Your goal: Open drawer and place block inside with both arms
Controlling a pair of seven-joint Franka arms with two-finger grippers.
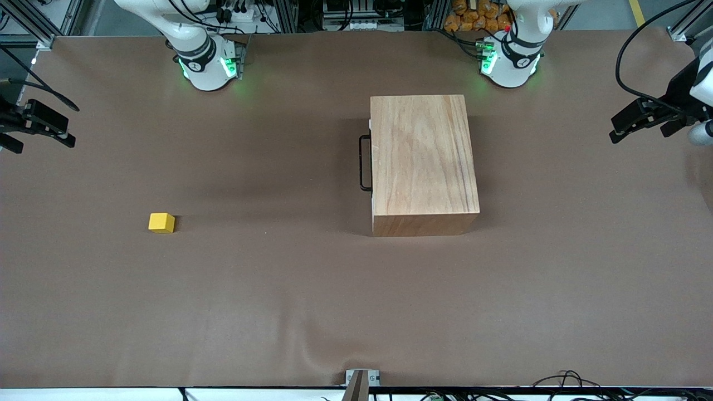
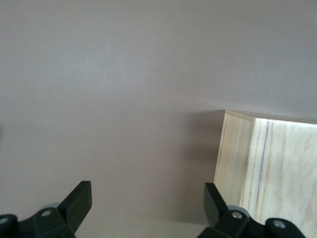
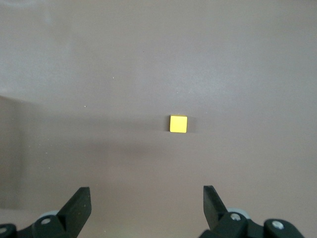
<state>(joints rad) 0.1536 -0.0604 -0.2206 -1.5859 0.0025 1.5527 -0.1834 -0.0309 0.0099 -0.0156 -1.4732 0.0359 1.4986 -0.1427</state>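
Note:
The wooden box [image 1: 423,161] stands on the table in front of the left arm's base. Its drawer [image 1: 371,207] is shut, and only the thin white front edge shows. The black handle [image 1: 365,162] faces the right arm's end of the table. The yellow block [image 1: 161,223] lies on the table toward the right arm's end, nearer the front camera than the box. My left gripper [image 1: 639,135] is open and empty in the air at the left arm's end; its wrist view [image 2: 147,198] shows a box corner [image 2: 262,163]. My right gripper [image 1: 45,143] is open and empty at the right arm's end; its wrist view [image 3: 146,198] shows the block [image 3: 178,123].
The brown table cover [image 1: 278,289] spreads wide around the box and the block. Cables and gear lie along the table edge by the arm bases [image 1: 356,16]. A small metal bracket [image 1: 361,380] sits at the table edge nearest the front camera.

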